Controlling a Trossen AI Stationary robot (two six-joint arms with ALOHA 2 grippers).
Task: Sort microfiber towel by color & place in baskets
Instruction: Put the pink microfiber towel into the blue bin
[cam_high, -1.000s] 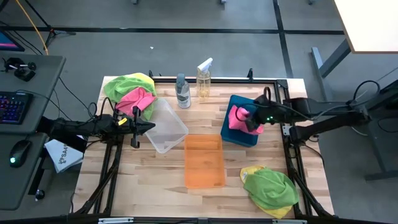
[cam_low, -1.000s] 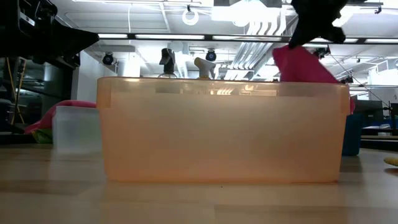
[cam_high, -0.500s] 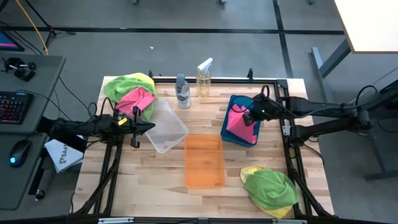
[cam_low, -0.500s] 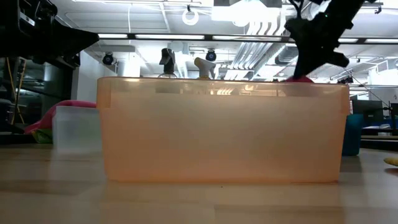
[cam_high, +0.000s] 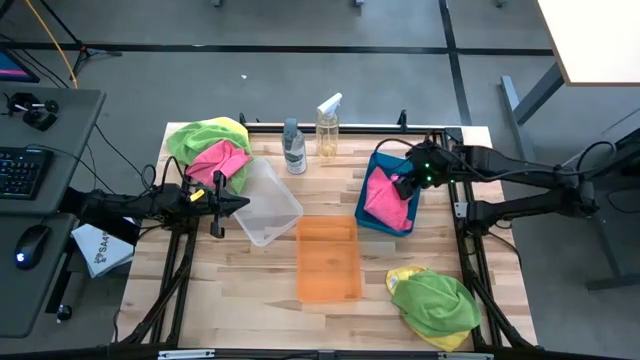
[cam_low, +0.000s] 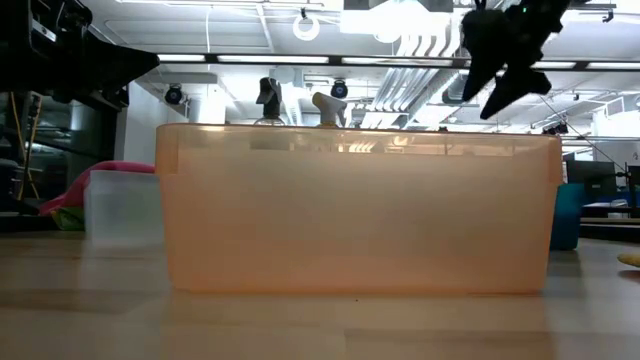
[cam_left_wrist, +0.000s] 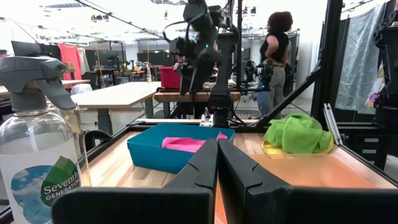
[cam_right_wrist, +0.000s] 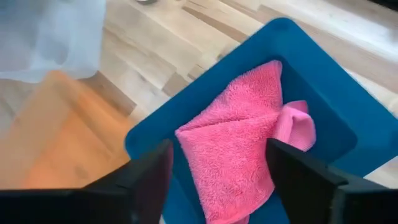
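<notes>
A pink microfiber towel (cam_right_wrist: 239, 149) lies crumpled on the floor of the teal basket (cam_high: 376, 215) at the table's right. My right gripper (cam_high: 405, 184) hangs open above it, its fingers (cam_right_wrist: 144, 180) wide apart and touching nothing. My left gripper (cam_high: 222, 205) waits shut at the table's left, beside the clear basket (cam_high: 268, 203). The orange basket (cam_high: 328, 258) stands in the middle. More towels in green, pink and yellow are heaped at the far left (cam_high: 210, 148). A green towel over a yellow one lies at the near right (cam_high: 432, 300).
Two bottles (cam_high: 293, 147) (cam_high: 327, 128) stand at the table's far edge, between the towel heap and the teal basket. A black frame rail (cam_high: 462, 215) runs along the table's right side. In the left wrist view a person (cam_left_wrist: 275, 56) stands in the room beyond the table.
My right gripper has gone down with the pink towel into the teal basket, opened and let it go. The towel, which hung below the fingers, now lies spread in the basket.
</notes>
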